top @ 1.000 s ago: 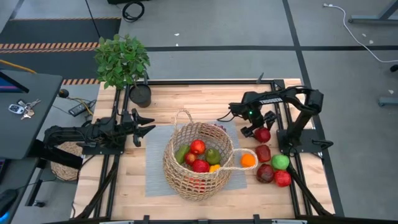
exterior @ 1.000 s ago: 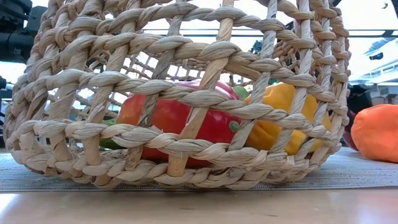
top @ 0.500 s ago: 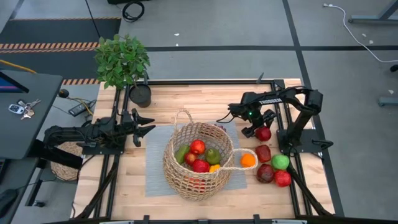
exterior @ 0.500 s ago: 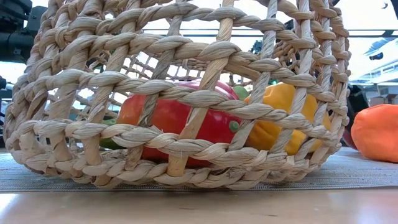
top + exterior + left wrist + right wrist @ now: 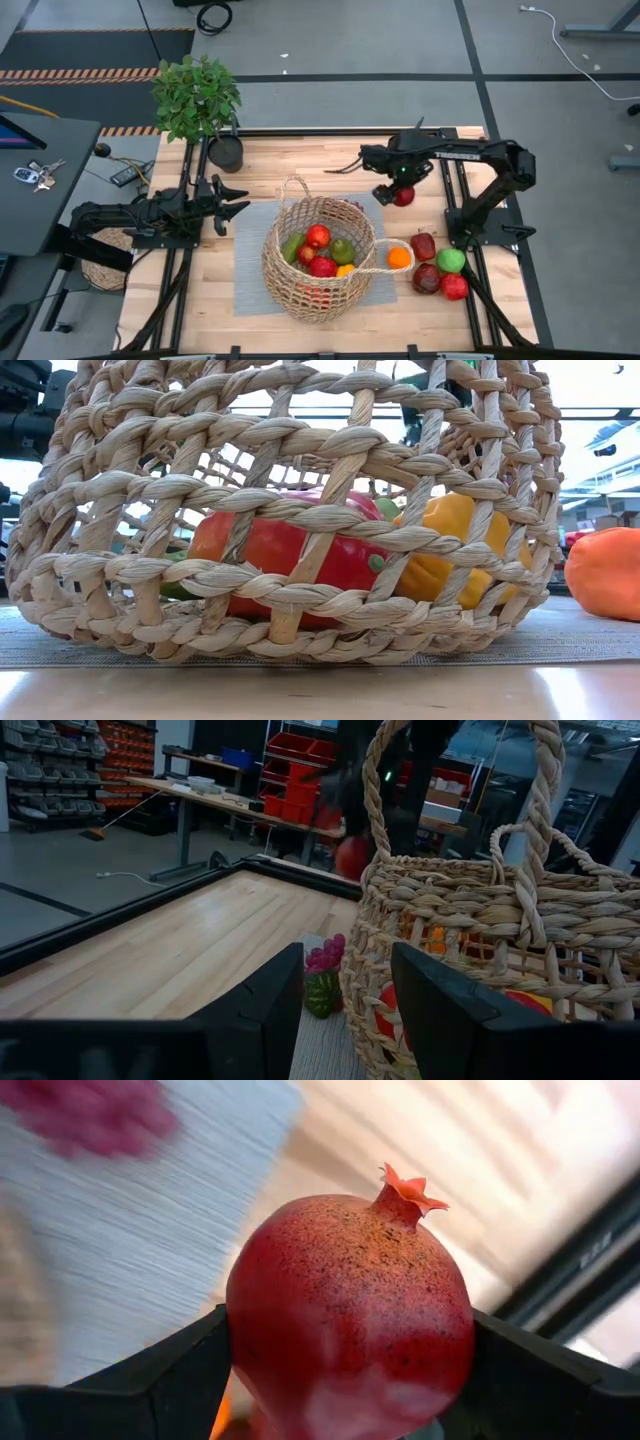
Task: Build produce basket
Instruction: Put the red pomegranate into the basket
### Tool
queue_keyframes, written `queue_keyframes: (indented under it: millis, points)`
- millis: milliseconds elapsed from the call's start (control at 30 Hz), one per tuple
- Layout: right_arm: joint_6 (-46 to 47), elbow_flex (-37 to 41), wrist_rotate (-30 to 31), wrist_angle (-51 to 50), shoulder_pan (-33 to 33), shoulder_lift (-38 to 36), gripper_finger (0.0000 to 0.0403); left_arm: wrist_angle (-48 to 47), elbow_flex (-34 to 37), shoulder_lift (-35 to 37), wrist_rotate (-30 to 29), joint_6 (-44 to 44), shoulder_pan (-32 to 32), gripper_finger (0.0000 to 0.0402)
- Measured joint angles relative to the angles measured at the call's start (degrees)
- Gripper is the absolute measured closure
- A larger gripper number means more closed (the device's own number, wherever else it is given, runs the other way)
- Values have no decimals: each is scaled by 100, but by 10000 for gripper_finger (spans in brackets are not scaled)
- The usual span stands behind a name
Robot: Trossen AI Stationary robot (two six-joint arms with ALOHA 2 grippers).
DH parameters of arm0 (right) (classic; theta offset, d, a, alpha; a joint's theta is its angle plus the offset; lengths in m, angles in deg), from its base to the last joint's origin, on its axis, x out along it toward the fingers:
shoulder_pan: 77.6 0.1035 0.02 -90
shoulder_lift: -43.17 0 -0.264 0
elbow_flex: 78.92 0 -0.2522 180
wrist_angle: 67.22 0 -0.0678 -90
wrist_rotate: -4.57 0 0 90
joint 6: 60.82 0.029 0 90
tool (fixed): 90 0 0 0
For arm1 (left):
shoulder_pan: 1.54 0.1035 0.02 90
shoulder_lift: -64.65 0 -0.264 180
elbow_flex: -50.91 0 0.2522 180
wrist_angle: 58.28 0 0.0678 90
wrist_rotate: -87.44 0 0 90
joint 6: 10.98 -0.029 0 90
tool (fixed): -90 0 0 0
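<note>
Pomegranate in my right gripper, basket mid-table.

From my seat, going left to right: my left gripper (image 5: 238, 202) waits at the mat's left edge with its fingers partly open on nothing; the basket (image 5: 300, 290) stands on the grey mat (image 5: 250, 275), fruit already inside; my right gripper (image 5: 400, 192) is up beyond the basket's far right rim, fingers clamped on a red pomegranate (image 5: 350, 1315); loose produce (image 5: 437, 266) lies right of the basket.

Even overhead light fills the high view, with soft, short shadows. In the low view, bright windows behind wash out the background and the surface (image 5: 320, 695) shows pale glare. Motion blur smears the right wrist view's background around a sharp pomegranate (image 5: 350, 1330).
</note>
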Motion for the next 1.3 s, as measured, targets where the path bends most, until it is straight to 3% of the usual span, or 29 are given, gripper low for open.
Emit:
queue_keyframes:
  millis: [300,467,867,1300]
  points:
    - [107,-1676,812,98,922,-68,46,0,0,0,0,0,0,241]
    - [-26,-2219,1167,622,1364,-68,46,0,0,-1,0,0,-2,241]
    - [-604,-2331,1181,1958,1908,-66,45,0,0,-1,-1,0,0,241]
    - [-735,-2331,974,2470,2120,-62,45,-1,0,-1,1,0,-1,241]
